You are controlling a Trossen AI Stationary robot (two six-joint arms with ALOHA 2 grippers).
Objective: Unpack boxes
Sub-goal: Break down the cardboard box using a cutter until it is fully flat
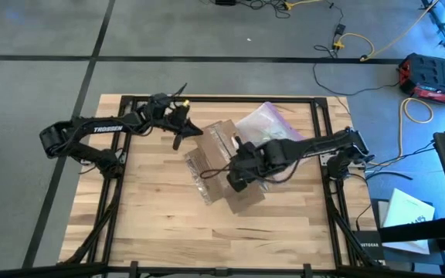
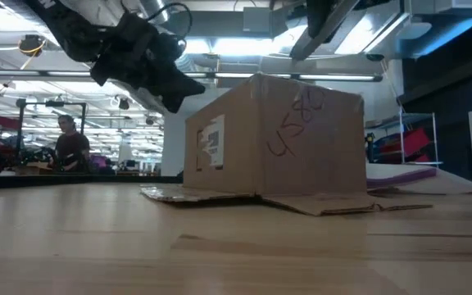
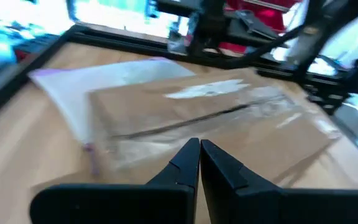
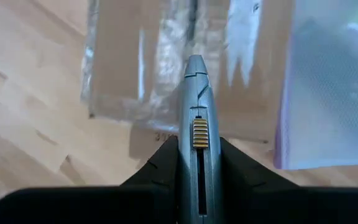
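**Right arm holds a cutter over the taped box**

Your right arm reaches in from the table's right edge to the cardboard box at the middle of the butcher-block table. The right gripper sits over the box's near end, its fingers pinching a grey utility knife whose tip points along the tape-covered top of the box.

Your left arm stretches from the left side, "TROSSEN" readable on its forearm. The left gripper hangs above the table just left of the box, its fingers pressed together on nothing.

In the low view the box stands upright with its bottom flaps splayed on the table. One side carries a pale label, its print too small to read; the adjoining side has handwritten scrawl you cannot make out. A clear plastic bag with a purple edge lies just behind the box.
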